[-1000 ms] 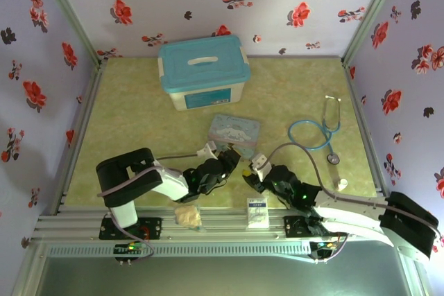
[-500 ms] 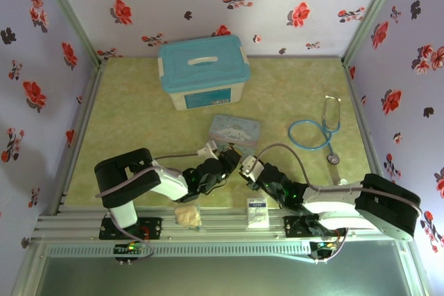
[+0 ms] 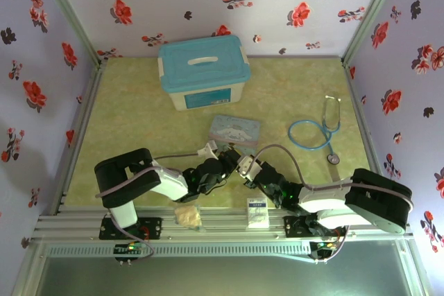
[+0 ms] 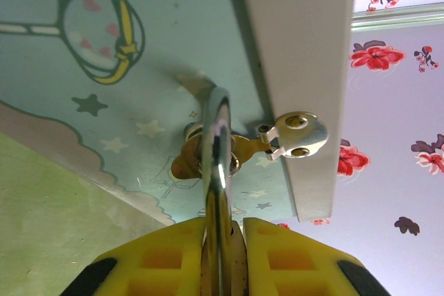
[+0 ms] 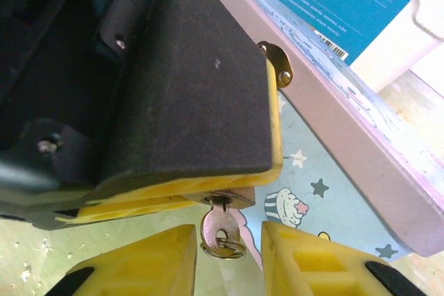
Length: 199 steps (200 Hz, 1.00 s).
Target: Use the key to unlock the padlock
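The left pincer (image 4: 223, 244), with black fingers and yellow pads, is clamping tight on the tiny brass-gold padlock with a thin silvery shackle (image 4: 216, 136). It is holding the padlock edge-on, close against the pale blue tin printed with cartoon stars and cupcakes (image 4: 125, 123). A small metal clasp tab (image 4: 295, 133) is sitting on the tin's rim just beside the shackle. Whether the shackle is passing through it cannot be told.

In the right wrist view, the very small thin grey metal key (image 5: 216, 228) is sticking out of the underside of the padlock (image 5: 230, 199), with a little ring hanging from its head. The right pincer (image 5: 229, 240) is standing partly open, one yellow pad on each side of the key. A gap is showing on at least one side, and it is not gripping anything.

From above, the left pincer (image 3: 225, 161) and right pincer (image 3: 243, 171) are meeting tip to tip just in front of the tin (image 3: 234, 129), near the middle of the yellow-green table (image 3: 139, 123). A teal-lidded plastic storage box (image 3: 203, 73) is sitting well behind them, and a blue-tubed stethoscope (image 3: 319, 129) is lying off to the right.
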Each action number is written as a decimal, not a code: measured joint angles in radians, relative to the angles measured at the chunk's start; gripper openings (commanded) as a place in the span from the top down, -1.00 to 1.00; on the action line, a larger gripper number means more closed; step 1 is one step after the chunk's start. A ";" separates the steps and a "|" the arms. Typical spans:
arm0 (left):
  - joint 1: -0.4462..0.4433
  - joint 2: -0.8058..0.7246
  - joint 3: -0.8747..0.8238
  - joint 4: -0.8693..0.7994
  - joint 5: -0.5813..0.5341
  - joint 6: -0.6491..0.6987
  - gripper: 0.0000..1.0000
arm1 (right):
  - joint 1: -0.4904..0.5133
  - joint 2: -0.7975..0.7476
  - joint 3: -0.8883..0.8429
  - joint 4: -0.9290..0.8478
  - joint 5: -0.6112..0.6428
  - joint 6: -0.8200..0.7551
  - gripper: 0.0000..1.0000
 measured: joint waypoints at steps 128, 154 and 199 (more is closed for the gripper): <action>0.006 0.040 0.012 0.018 -0.006 -0.003 1.00 | -0.002 0.086 0.027 0.050 0.015 -0.018 0.90; 0.009 0.042 0.012 0.015 -0.007 0.000 1.00 | -0.037 0.086 0.027 0.050 -0.050 0.013 0.92; 0.013 0.052 0.005 0.018 -0.007 0.000 1.00 | -0.116 0.086 0.027 0.043 -0.215 0.157 0.96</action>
